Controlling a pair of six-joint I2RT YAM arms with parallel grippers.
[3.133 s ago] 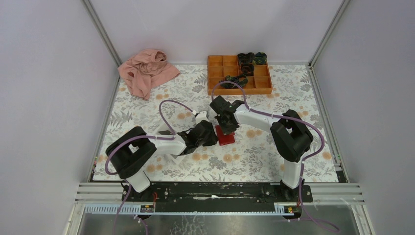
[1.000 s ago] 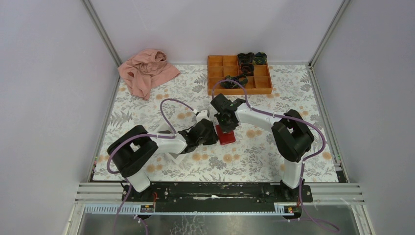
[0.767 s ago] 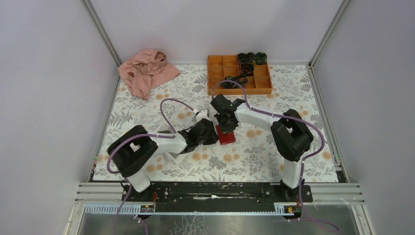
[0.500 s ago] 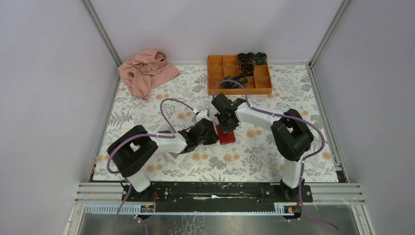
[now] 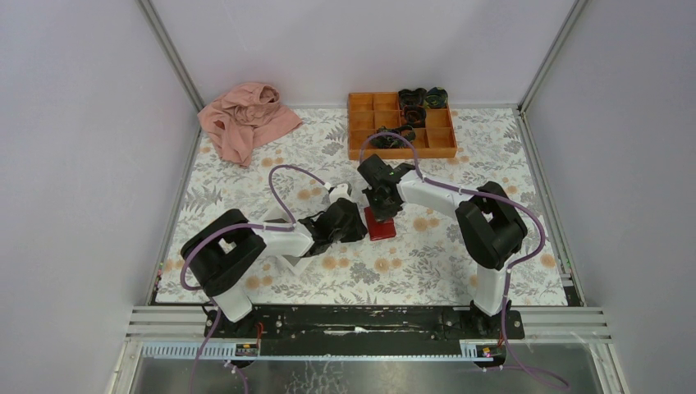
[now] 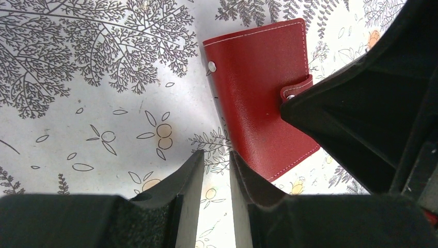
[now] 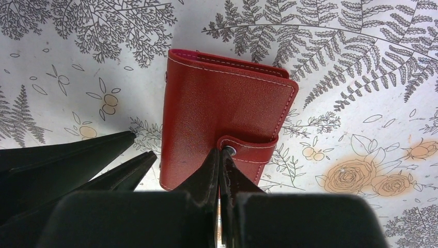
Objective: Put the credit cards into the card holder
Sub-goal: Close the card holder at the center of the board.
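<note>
The card holder (image 5: pixel 379 224) is a dark-red wallet lying closed and flat on the floral cloth, its snap tab wrapped over one edge. It also shows in the left wrist view (image 6: pixel 258 88) and the right wrist view (image 7: pixel 222 108). My right gripper (image 7: pixel 220 151) is shut, with its tips down on the snap tab (image 7: pixel 253 147); it stands over the wallet in the top view (image 5: pixel 380 207). My left gripper (image 6: pixel 214 155) is empty and narrowly open, low beside the wallet's near-left edge (image 5: pixel 359 227). No credit cards are in view.
An orange compartment box (image 5: pixel 400 123) with dark items stands at the back. A pink cloth (image 5: pixel 246 119) lies at the back left. A white object (image 5: pixel 285 261) is partly hidden under the left arm. The two grippers are close together at the wallet.
My right gripper has hardly moved, and about as much of the wallet shows as before. The left arm and the wallet have hardly moved.
</note>
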